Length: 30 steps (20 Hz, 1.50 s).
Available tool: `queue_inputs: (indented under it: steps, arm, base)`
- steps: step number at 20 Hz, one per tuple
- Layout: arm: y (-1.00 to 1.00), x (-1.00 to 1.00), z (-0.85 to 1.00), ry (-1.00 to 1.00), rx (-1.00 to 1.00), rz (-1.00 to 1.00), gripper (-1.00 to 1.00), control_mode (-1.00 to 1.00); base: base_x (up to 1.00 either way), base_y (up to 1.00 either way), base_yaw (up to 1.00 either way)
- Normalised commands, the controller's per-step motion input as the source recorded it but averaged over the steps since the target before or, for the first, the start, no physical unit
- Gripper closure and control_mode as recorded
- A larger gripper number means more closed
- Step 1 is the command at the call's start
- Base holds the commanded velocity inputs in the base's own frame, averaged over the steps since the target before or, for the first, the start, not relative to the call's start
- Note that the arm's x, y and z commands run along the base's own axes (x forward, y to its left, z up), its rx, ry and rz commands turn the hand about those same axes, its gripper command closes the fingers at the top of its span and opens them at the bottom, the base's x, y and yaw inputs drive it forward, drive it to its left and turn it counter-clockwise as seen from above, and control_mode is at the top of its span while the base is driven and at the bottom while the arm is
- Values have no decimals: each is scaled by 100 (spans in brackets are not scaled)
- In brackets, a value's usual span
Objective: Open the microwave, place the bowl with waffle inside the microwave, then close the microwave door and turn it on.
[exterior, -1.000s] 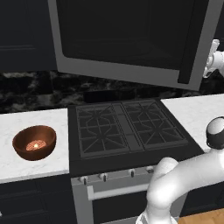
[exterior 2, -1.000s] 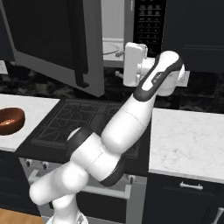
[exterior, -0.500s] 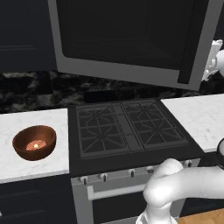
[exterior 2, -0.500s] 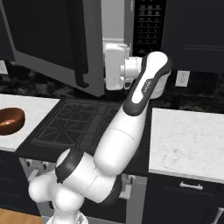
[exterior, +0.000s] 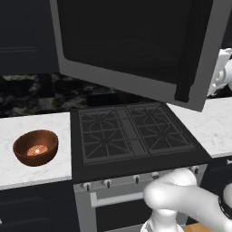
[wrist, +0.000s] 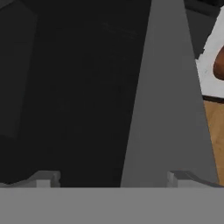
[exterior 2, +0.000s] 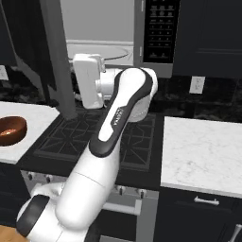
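Note:
The microwave hangs over the stove with its light grey inside and round turntable showing. The microwave door stands swung out to the left, its black bar handle on the outer face. In the hand view my gripper is open just behind the door's grey frame and dark glass, fingertips wide apart with nothing held. My hand sits by the door's free edge. The reddish-brown bowl holds the waffle on the left counter.
A black gas stove lies under the microwave, between white marble counters. The black button panel is right of the microwave's opening. Dark cabinets flank it, and a wall outlet sits at the back right.
The hand has swept left across the front of the microwave, and the door has swung wider open with it. The bowl has stayed put.

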Motion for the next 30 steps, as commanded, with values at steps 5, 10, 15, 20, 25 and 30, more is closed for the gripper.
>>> queue_inputs:
  steps: [5,10,15,20,25,30]
  arm:
    - [79,-100,6,0,-1,-15,-100,-100]
    - [92,-91,5,0,-5,-14,-100,-100]
    - [100,-66,10,8,-10,-13,-100,-100]
    - [100,-32,23,19,-13,-9,-100,-100]
    - [97,-5,33,21,-13,-4,-100,-100]
    - [79,0,16,15,-8,0,-100,-100]
  base:
    - [0,0,0]
    - [0,0,0]
    - [0,0,0]
    - [0,0,0]
    - [0,0,0]
    - [0,0,0]
